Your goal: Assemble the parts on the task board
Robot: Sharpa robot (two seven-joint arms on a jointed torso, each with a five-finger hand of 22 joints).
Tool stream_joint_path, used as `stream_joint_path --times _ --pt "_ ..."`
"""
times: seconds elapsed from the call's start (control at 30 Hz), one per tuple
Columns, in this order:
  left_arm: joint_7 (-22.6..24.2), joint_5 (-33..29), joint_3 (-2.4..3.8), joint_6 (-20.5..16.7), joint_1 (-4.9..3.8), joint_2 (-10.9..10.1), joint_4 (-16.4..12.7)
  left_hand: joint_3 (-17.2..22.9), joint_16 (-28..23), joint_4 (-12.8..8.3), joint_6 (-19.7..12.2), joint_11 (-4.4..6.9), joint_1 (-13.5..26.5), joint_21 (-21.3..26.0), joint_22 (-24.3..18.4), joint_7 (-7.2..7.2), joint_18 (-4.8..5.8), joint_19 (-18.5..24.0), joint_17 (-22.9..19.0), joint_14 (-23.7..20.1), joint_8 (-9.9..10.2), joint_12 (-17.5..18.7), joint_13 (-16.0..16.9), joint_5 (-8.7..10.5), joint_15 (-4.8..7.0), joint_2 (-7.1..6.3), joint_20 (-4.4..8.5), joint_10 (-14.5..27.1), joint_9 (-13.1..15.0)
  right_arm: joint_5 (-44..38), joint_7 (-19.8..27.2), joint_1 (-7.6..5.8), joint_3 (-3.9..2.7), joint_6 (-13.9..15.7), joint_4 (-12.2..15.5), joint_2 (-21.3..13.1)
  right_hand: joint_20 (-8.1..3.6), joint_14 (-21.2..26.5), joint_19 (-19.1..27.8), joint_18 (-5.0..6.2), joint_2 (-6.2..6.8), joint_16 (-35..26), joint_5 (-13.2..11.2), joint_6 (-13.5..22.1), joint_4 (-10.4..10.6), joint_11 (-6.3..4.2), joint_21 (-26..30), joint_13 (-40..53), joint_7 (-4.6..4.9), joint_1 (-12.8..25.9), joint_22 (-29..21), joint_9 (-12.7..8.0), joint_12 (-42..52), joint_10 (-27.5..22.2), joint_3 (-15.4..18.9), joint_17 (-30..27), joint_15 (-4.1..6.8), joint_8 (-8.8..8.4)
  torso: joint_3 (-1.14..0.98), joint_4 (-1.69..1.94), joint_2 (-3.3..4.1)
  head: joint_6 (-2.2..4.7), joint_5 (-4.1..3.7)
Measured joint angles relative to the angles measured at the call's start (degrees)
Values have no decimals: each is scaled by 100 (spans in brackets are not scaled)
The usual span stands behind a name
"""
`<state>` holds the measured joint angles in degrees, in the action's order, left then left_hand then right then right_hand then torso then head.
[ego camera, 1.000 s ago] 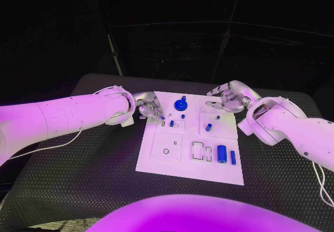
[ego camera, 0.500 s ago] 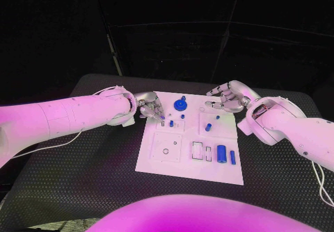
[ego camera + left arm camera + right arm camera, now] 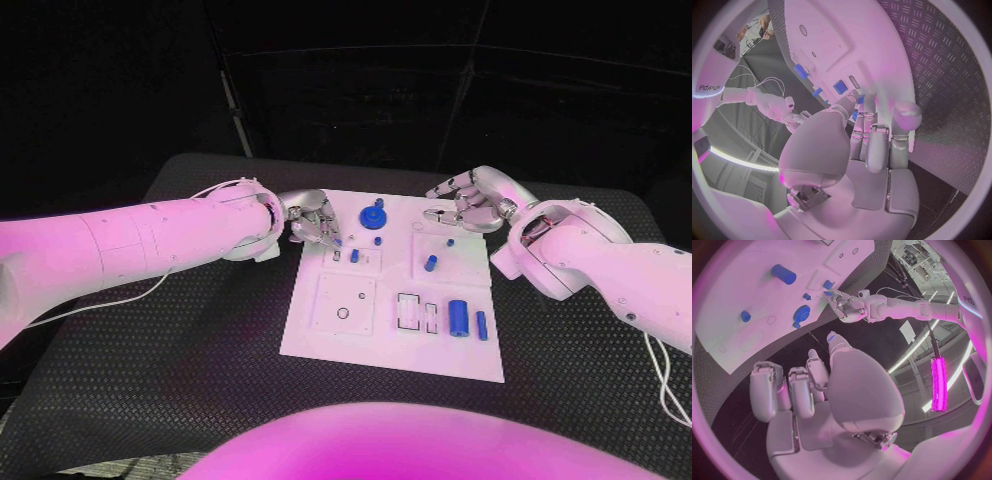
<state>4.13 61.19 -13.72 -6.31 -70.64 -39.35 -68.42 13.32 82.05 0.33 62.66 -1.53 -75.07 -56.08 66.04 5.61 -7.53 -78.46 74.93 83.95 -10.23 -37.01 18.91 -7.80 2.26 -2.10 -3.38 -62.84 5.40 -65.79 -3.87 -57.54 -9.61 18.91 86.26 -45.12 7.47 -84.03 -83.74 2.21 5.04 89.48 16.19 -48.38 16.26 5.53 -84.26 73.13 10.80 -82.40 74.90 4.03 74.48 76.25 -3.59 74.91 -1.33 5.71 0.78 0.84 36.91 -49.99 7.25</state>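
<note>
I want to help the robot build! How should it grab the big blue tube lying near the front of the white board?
The big blue tube lies flat on the task board, its long side pointing away from the robot. Probably best: come straight down from above and pinch across its round middle. A thinner blue piece lies close on its right, so the fingers need care there.

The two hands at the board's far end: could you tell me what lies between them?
In the head view, between the left hand and right hand stands a blue round knobbed part on the task board.
</note>
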Motion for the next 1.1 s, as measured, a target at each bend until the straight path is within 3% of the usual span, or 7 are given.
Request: stream_joint_path --times 0.33,0.67,0.8,0.83,1.1 --pt "12 19 0 -147 2 10 1 62 66 94 50 41 -113 -103 92 -50 -1 -60 2 1 -89 -247 119 0 41 164 20 41 21 0 0 0 1 -3 -6 3 0 0 0 0 0 0 0 0 0 0 0 0 0 0 0 0 0 0 0 0 0 0 0 0 0 0 0" --pt "19 24 0 -267 3 15 -12 374 94 72 60 67 -198 -216 198 -80 -1 -97 1 2 -209 -419 192 -19 83 333 57 55 54 0 1 1 1 -5 -15 11 0 0 0 0 0 0 0 0 0 0 0 0 0 0 0 0 0 0 0 -1 0 0 1 0 0 0 -3" --pt "20 25 0 -320 3 11 -35 519 133 34 52 93 -213 -288 253 -74 11 -112 1 2 -249 -468 217 -15 83 347 72 28 53 0 1 1 1 -6 -21 14 0 0 0 0 0 0 0 0 0 0 0 0 0 0 0 0 0 0 0 -1 0 0 2 1 0 0 -4" --pt "21 25 0 -336 3 7 -45 573 133 16 52 94 -213 -324 275 -75 85 -143 1 2 -249 -504 226 1 83 347 63 27 54 0 2 1 1 -6 -22 14 0 0 0 0 0 0 0 0 0 0 0 0 0 0 0 0 0 0 0 -1 0 0 2 1 0 0 -4" --pt "21 -48 0 -571 5 -111 -139 887 156 -18 43 147 -183 -469 406 -84 87 -193 0 5 -253 -604 259 -20 85 301 73 -27 52 -1 3 2 2 -6 -26 12 0 0 0 0 0 0 0 0 0 0 0 0 0 0 0 0 0 0 0 -1 0 0 3 6 0 0 -7"
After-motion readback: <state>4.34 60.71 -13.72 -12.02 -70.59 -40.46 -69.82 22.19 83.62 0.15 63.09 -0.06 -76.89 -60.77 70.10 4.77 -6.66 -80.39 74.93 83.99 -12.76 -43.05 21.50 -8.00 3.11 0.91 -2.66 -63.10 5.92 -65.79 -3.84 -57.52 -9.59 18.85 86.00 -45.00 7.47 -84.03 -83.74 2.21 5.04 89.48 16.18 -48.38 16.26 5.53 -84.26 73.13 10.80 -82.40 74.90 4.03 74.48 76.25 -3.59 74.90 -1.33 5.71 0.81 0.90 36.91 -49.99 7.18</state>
